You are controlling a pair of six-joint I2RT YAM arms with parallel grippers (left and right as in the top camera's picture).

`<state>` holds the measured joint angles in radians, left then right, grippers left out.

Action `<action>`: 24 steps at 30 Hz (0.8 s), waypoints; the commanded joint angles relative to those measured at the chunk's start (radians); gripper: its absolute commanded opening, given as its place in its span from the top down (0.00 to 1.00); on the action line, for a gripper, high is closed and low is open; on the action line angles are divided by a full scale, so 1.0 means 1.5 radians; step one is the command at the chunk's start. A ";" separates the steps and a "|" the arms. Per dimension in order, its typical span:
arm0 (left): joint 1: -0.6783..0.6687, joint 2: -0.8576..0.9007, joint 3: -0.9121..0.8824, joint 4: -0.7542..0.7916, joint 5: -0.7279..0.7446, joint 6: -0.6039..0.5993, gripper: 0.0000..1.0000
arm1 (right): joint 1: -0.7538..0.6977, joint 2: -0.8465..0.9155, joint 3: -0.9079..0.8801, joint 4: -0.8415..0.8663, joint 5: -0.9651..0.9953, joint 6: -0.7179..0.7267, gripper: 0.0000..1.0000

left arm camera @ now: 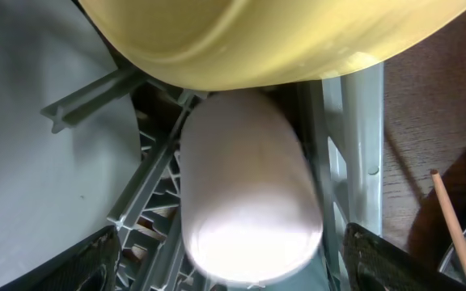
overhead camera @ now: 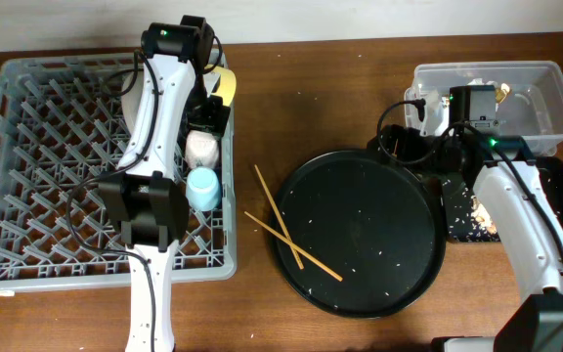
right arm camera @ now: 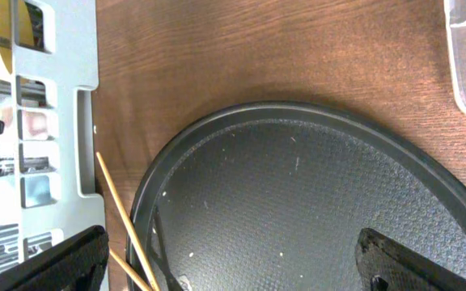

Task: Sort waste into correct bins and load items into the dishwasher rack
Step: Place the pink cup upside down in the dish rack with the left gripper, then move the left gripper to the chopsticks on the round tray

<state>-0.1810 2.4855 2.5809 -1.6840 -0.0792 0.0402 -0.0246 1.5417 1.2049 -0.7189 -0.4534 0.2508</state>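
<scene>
The grey dishwasher rack point(overhead camera: 57, 166) fills the left of the table. At its right edge the yellow bowl point(overhead camera: 227, 86), pink cup point(overhead camera: 201, 149) and blue cup point(overhead camera: 203, 186) stand in a row. My left gripper point(overhead camera: 208, 119) hangs open over the pink cup point(left arm camera: 245, 186), with the fingers point(left arm camera: 231, 246) wide on both sides and not touching it. The yellow bowl point(left arm camera: 281, 36) is just beyond it. A smooth pale grey surface point(left arm camera: 23, 162), perhaps the plate, stands to the left. Two crossed chopsticks point(overhead camera: 281, 230) lie across the round tray's left rim. My right gripper point(overhead camera: 404, 147) point(right arm camera: 233, 255) is open and empty above that tray.
The large round black tray point(overhead camera: 360, 230) point(right arm camera: 298, 186) holds only a few crumbs. The clear tub point(overhead camera: 521, 93) with waste in it stands at the back right. The shallow black tray point(overhead camera: 560, 191) with crumbs lies partly under my right arm. The chopsticks point(right arm camera: 116, 202) lie next to the rack's edge point(right arm camera: 63, 97).
</scene>
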 commanded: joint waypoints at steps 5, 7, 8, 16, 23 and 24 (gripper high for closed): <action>0.000 -0.193 0.042 -0.002 0.058 -0.018 0.13 | 0.061 -0.003 -0.004 -0.035 -0.043 -0.065 0.19; 0.000 -0.238 0.042 -0.003 0.058 -0.020 0.13 | 0.115 -0.003 -0.004 -0.046 -0.021 -0.065 0.24; 0.000 -0.271 0.042 -0.003 0.058 -0.020 0.13 | 0.158 -0.003 -0.004 -0.054 0.010 -0.065 0.27; 0.006 -0.398 0.042 -0.003 0.015 -0.020 0.13 | 0.370 0.076 -0.004 -0.026 0.137 -0.035 0.40; 0.062 -0.397 0.042 -0.003 0.018 -0.028 0.13 | 0.463 0.226 0.033 0.030 0.152 0.001 0.43; 0.065 -0.397 0.041 -0.003 0.020 -0.028 0.13 | 0.465 0.238 0.045 0.019 0.154 0.001 0.43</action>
<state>-0.1013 1.9038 2.6415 -1.6875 -0.0448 0.0174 0.6449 1.8355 1.2140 -0.6689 -0.2501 0.2367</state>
